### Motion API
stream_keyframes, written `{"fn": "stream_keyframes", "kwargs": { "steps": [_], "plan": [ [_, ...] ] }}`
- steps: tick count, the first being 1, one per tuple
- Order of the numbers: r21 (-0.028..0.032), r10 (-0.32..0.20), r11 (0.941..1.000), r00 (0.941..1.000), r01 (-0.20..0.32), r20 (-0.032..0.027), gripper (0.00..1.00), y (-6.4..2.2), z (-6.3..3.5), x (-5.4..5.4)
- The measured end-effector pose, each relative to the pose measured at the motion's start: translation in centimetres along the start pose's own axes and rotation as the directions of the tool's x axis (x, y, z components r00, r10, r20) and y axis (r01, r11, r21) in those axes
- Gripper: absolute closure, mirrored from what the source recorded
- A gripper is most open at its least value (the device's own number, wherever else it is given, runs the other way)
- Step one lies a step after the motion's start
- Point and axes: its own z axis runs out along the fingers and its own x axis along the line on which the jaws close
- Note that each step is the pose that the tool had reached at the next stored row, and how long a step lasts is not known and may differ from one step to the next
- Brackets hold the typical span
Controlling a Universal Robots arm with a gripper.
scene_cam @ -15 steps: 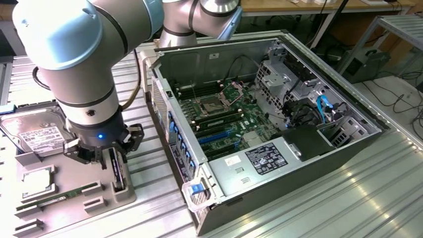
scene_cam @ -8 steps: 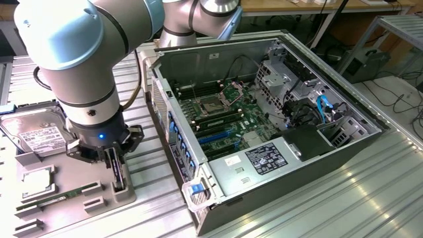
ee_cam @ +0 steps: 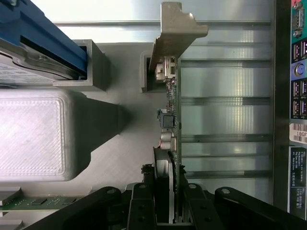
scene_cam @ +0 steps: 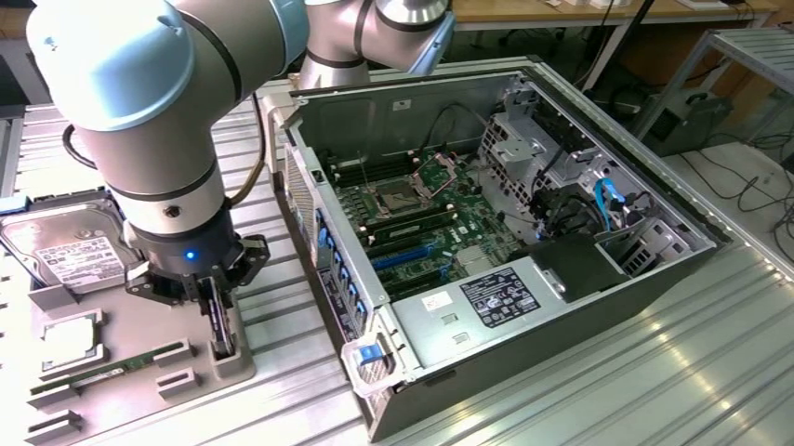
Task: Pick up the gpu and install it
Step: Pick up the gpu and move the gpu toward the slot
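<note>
- The gpu [ee_cam: 173,96] is shown standing on edge in a grey holder [scene_cam: 231,372] on the worktop [scene_cam: 620,372], one end hidden by the straddling pincer [ee_cam: 169,190].
- The pincer is clamped on it.

No legible text: white label on hard drive [scene_cam: 74,255], power supply sticker [scene_cam: 503,295], case rear label [ee_cam: 298,136] unreadable.

Stands upright on its long edge in a slot: gpu [scene_cam: 221,325], thin, dark and flat. Sits along the grey tray's [scene_cam: 130,311] edge on the exterior view's right. Shows a green board edge-on in the wrist view, small components and a round cooler on one face, pale silvery bracket [ee_cam: 175,33] at one end.
</note>
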Motion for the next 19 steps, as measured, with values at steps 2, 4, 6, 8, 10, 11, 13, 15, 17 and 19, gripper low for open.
{"fn": "stream_keyframes", "kwargs": {
  "steps": [2, 4, 6, 8, 10, 11, 13, 15, 17, 19],
  "plan": [
    [0.0, 0.0, 1.0, 1.0, 0.0, 0.0, 0.72, 0.0, 0.0, 0.0],
    [0.0, 0.0, 1.0, 1.0, 0.0, 0.0, 0.72, 0.0, 0.01, 0.0],
    [0.0, 0.0, 1.0, 1.0, 0.0, 0.0, 0.72, 0.0, 0.01, 0.0],
    [0.0, 0.0, 1.0, 1.0, 0.0, 0.0, 0.72, 0.0, 0.01, 0.0],
    [-0.0001, 0.0, 1.0, 1.0, 0.0, 0.0001, 0.72, 0.01, -0.08, 0.0],
    [-0.0001, 0.0, 1.0, 1.0, 0.0, 0.0001, 0.72, 0.01, -0.21, 0.0],
    [0.0, 0.0, 1.0, 1.0, 0.0, 0.0001, 0.72, 0.02, -0.57, 0.0],
    [-0.0001, 0.0, 1.0, 1.0, 0.0, 0.0001, 0.72, 0.03, -0.95, 0.0],
    [-0.0001, 0.0, 1.0, 1.0, 0.0, 0.0002, 0.72, 0.04, -1.15, 0.0],
    [-0.0001, 0.0, 1.0, 1.0, 0.0, 0.0001, 0.72, 0.04, -1.3, 0.0]
  ]
}}
